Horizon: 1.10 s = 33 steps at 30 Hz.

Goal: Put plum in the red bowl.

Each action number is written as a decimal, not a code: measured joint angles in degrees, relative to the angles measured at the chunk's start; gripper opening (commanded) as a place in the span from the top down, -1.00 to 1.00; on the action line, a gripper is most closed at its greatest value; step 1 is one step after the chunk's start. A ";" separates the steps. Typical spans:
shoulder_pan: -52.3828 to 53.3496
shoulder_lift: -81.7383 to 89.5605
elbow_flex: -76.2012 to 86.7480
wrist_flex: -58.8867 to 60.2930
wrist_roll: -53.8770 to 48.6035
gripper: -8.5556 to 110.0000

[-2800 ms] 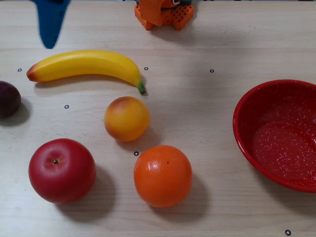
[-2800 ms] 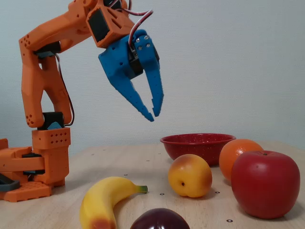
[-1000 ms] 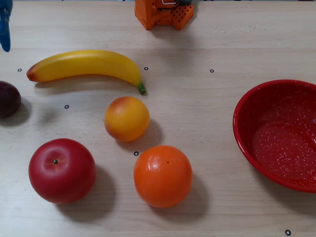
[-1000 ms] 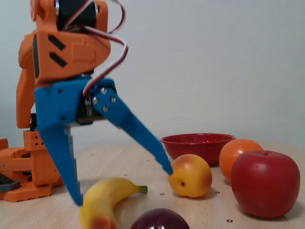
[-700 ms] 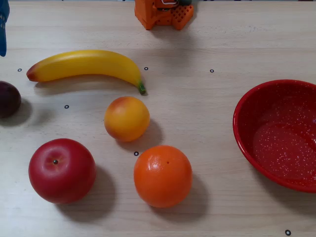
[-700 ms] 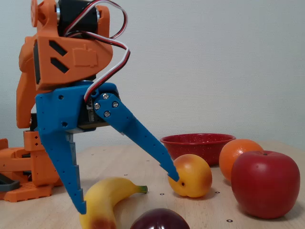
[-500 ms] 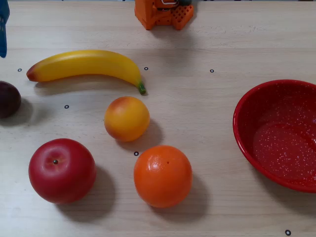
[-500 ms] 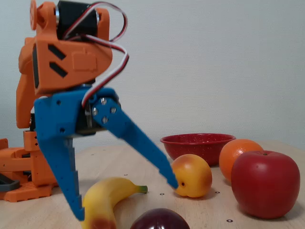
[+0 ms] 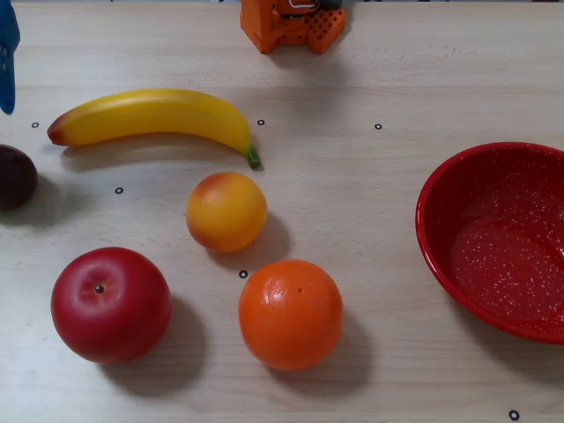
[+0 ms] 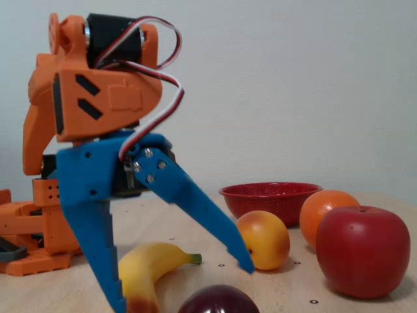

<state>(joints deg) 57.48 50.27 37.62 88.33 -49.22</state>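
The plum (image 9: 15,176) is a small dark purple-maroon fruit lying at the far left edge of the overhead view, cut off by the frame. In the fixed view it (image 10: 218,301) lies at the bottom, close to the camera. My gripper (image 10: 184,287) has blue jaws spread wide open and empty, hanging just above the plum and the banana's end. Only one blue finger (image 9: 7,62) shows in the overhead view, at the top left. The red bowl (image 9: 441,238) with white speckles sits at the right edge, empty, and shows behind the fruit in the fixed view (image 10: 260,201).
A yellow banana (image 9: 150,115) lies right of the plum. A yellow-orange peach-like fruit (image 9: 226,211), an orange (image 9: 291,313) and a red apple (image 9: 110,304) stand between the plum and the bowl. The arm's orange base (image 9: 291,25) is at the top.
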 measured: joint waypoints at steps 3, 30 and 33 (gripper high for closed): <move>-0.09 -1.67 0.00 -1.23 0.62 0.11; -3.25 -6.94 -5.10 -3.52 5.19 0.11; -3.25 -7.12 -5.10 -3.43 5.01 0.12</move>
<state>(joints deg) 54.23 43.15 32.52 84.90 -44.21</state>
